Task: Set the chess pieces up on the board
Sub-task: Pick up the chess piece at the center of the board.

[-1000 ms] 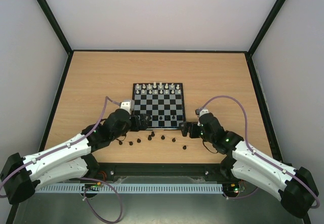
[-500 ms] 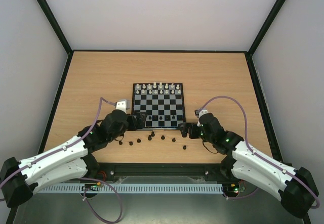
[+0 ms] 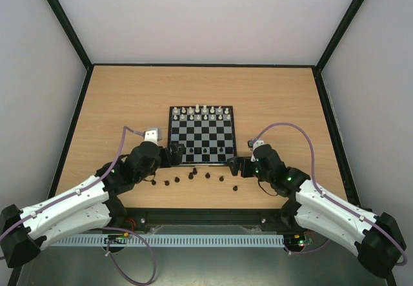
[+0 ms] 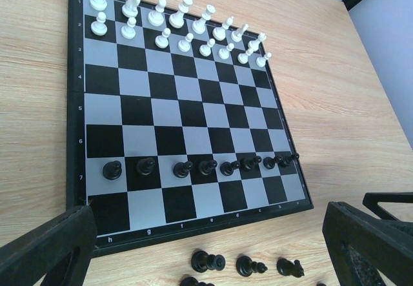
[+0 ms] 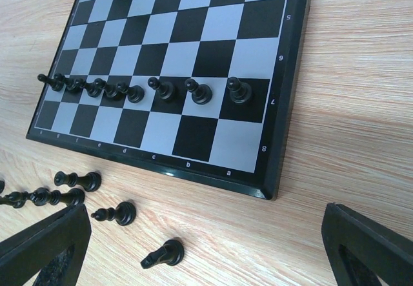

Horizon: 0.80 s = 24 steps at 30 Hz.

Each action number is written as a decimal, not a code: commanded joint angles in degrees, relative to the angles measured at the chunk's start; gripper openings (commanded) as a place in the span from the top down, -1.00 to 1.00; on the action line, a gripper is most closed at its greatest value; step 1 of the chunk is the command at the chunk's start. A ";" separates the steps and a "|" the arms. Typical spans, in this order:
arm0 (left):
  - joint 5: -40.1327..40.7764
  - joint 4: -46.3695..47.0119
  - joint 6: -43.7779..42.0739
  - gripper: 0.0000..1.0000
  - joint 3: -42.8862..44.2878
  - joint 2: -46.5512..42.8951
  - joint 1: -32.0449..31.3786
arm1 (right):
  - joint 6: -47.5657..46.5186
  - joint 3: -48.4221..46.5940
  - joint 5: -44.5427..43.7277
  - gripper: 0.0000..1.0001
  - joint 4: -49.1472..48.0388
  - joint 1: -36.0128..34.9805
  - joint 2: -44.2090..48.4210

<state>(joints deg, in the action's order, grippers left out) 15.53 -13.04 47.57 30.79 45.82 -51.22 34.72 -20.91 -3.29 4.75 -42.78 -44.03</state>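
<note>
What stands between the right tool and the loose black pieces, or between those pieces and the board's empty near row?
Nothing visible. The right tool hangs open beside the loose black pieces; only the board's low border separates them from the empty near row.

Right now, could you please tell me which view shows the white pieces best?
The left wrist view: the white pieces fill two clear rows. The top external view shows them tiny; the right wrist view misses them.

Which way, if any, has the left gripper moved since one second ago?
Yes. In the top view the left gripper has drawn back to the left, away from the near left corner of the board.
</note>
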 commanded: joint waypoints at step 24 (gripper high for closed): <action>3.18 -4.35 -2.63 -0.98 -1.44 -6.90 0.39 | 3.40 -7.97 7.81 -0.97 11.87 -0.99 -7.25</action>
<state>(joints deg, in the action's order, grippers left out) 17.21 -16.34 46.06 29.71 38.76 -51.16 35.92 -25.63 0.30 9.56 -42.85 -48.03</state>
